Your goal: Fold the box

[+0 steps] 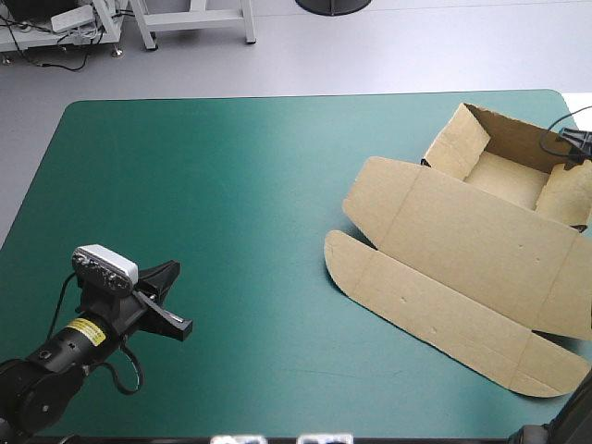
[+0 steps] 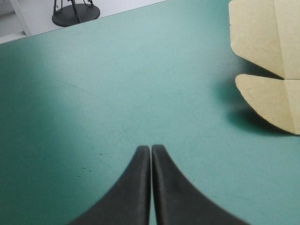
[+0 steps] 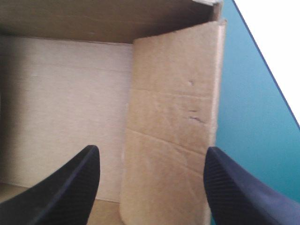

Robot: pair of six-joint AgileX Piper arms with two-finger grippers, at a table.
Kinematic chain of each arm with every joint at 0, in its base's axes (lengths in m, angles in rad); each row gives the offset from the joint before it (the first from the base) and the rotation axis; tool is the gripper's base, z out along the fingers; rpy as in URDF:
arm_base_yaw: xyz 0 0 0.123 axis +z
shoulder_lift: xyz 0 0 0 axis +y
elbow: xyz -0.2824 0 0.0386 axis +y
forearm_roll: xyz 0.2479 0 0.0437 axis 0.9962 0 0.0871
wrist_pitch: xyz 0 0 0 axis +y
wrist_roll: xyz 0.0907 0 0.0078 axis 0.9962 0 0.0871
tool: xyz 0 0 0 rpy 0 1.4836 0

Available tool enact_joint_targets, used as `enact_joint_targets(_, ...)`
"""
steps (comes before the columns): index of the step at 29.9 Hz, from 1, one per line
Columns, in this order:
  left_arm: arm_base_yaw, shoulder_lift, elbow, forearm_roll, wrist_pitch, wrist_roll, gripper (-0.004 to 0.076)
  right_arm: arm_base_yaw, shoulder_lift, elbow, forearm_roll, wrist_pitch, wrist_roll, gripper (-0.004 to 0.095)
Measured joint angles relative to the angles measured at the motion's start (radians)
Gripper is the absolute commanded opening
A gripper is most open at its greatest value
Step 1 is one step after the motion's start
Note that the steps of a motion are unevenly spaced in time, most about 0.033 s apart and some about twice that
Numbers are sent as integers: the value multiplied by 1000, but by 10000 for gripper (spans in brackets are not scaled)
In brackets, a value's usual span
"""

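High view: box point(image 1: 462, 240) an open tray, lid flat; right tool point(image 3: 151, 149) wide over its wall, left tool point(image 2: 150, 147) closed.

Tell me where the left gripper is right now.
In the high view the left gripper is near the front-left corner of the teal-green cover, fingers shut, well apart from the box on the right side.

The left claw point(image 2: 151, 149), fingers pressed together, hangs over the teal-green cover point(image 2: 117, 93) well apart from the box point(image 2: 269, 101).
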Motion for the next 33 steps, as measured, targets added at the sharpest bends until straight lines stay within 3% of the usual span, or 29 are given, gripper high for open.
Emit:
enact_joint_targets(5,0,0,0,7,-9,13,-6,15,-137,0,158,1,-84,521)
enact_joint_targets(8,0,0,0,7,-29,31,-6,83,-246,0,213,4,-129,448)
enact_joint_targets(11,0,0,0,8,-37,42,-6,207,-347,26,250,4,-178,414)
enact_joint_targets(15,0,0,0,12,-38,45,-6,457,-494,168,218,-36,-231,413)
enact_joint_targets(19,0,-7,17,14,-60,45,-6,705,-659,415,124,-187,-218,411)
enact_joint_targets(23,0,-51,74,1,-122,45,-6,852,-835,719,90,-404,-213,411)
enact_joint_targets(29,0,-138,160,-29,-159,45,-6,933,-1028,1155,84,-661,-236,405)
enact_joint_targets(33,0,-171,207,-62,-159,45,-6,937,-1123,1366,84,-784,-251,280)
